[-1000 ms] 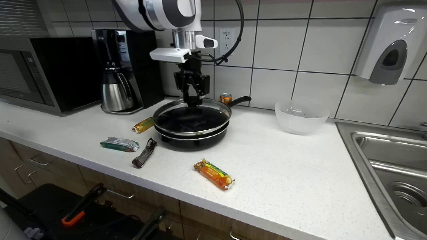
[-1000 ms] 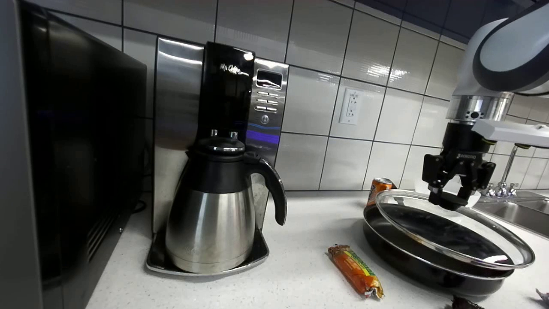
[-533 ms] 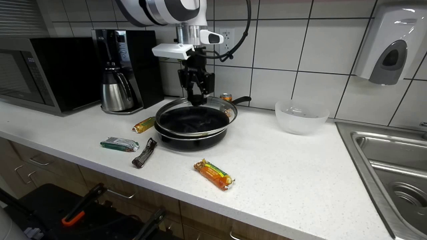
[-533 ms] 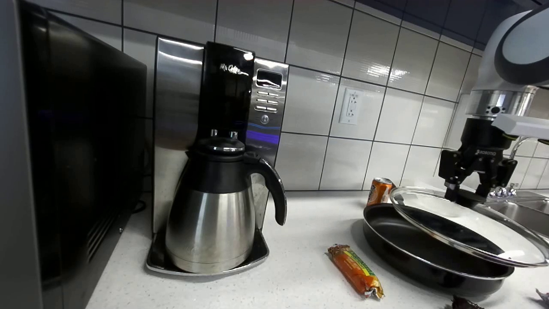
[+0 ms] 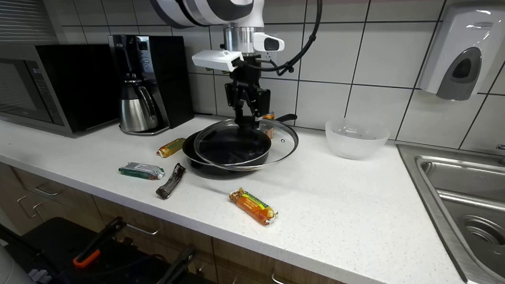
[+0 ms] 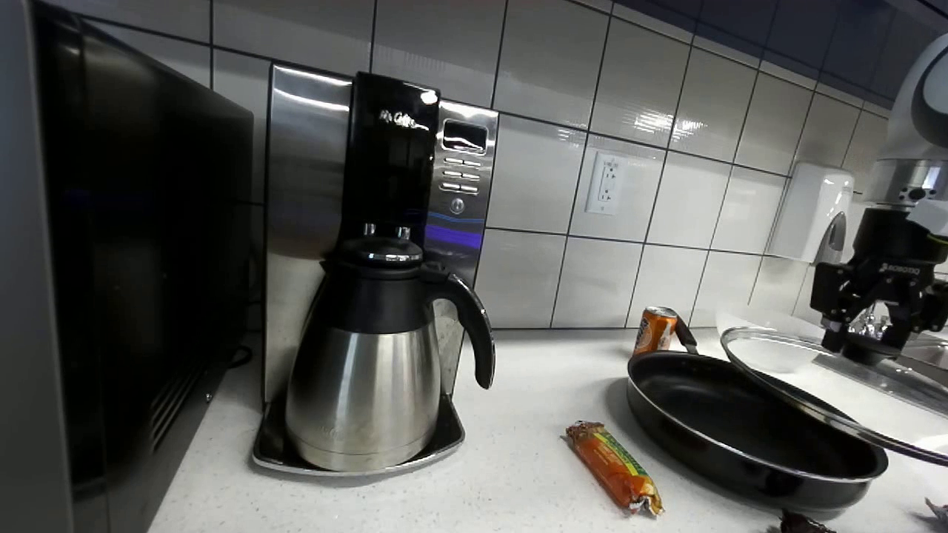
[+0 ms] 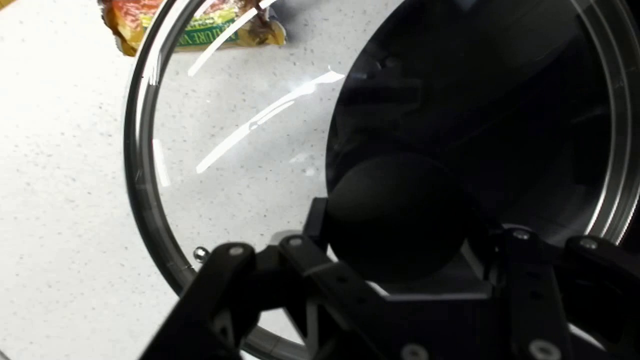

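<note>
Clutching a glass lid [image 5: 248,148] by its black knob [image 7: 395,210] in the gripper [image 6: 868,342], off-center over a black pan [image 6: 703,403] near the back edge of the counter [image 5: 355,197].

The jaws and glass lid [image 5: 246,145] have shifted toward the bowl [image 5: 356,142]; more of the pan [image 6: 729,450] lies uncovered.

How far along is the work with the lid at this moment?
Done: the gripper has a grip on the knob, and part of the pan is uncovered. In hand: the lid is held off-centre, overhanging the counter. Left: it overlaps the pan and isn't set down yet, so moving it clear and putting it down probably remain.
</note>
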Motion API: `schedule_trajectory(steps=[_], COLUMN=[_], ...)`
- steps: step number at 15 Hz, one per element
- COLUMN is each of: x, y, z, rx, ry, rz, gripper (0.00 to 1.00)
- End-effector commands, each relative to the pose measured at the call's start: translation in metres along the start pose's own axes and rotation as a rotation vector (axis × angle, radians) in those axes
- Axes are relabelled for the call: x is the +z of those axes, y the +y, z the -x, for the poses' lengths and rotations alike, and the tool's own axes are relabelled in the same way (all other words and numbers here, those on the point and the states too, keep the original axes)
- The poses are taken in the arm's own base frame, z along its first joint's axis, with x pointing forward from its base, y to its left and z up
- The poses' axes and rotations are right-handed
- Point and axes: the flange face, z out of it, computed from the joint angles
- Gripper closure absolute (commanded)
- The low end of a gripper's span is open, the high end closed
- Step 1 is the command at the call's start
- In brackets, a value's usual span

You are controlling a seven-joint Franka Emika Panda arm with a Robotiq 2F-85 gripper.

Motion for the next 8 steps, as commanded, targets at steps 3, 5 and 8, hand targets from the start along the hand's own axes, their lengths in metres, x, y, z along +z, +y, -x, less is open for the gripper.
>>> schedule_trajectory(steps=[3, 5, 8], x=[-0.018, -0.017, -0.015], y=[0.05, 0.065, 0.086], z=[0.004, 0.001, -0.002], rx=[0.089, 0.12, 0.165], ry=[0.025, 0.023, 0.02], rz=[0.006, 0.008, 0.012], gripper=[0.61, 0.61, 0.61])
